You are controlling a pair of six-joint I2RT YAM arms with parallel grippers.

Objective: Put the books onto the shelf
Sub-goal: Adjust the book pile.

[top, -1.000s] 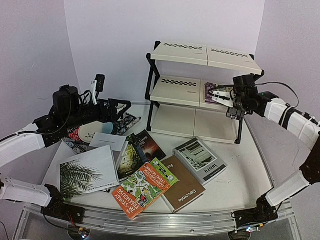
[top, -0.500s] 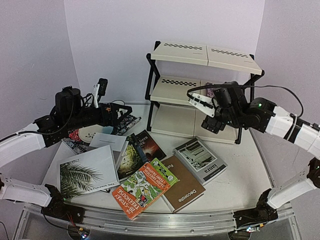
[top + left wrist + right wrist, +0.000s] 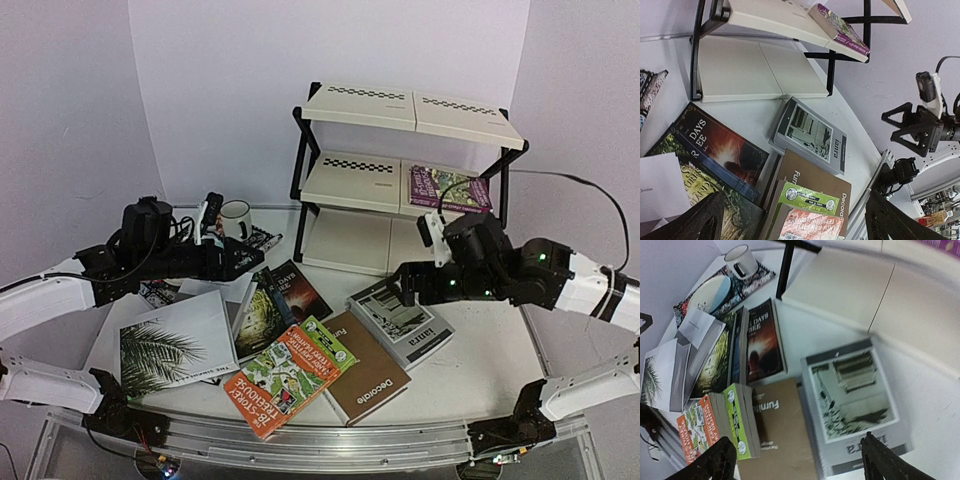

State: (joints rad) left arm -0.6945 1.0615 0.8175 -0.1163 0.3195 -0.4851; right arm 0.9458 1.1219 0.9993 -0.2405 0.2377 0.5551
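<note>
A purple book lies on the right half of the middle tier of the shelf. The other books lie on the table: grey "ianra", brown "Decorate", green, orange Treehouse, white palm-leaf and a dark novel. My right gripper hovers open over the grey book, its fingers wide apart with nothing between them. My left gripper hangs open and empty above the dark novel.
A white mug and a plate sit on a patterned placemat at the back left. A white book lies beside the dark books. The shelf's black legs stand just behind the books.
My right gripper has come away from the middle tier, where the purple book now lies, and dropped down over the grey book. My left arm has lowered and reached right toward the dark books.
</note>
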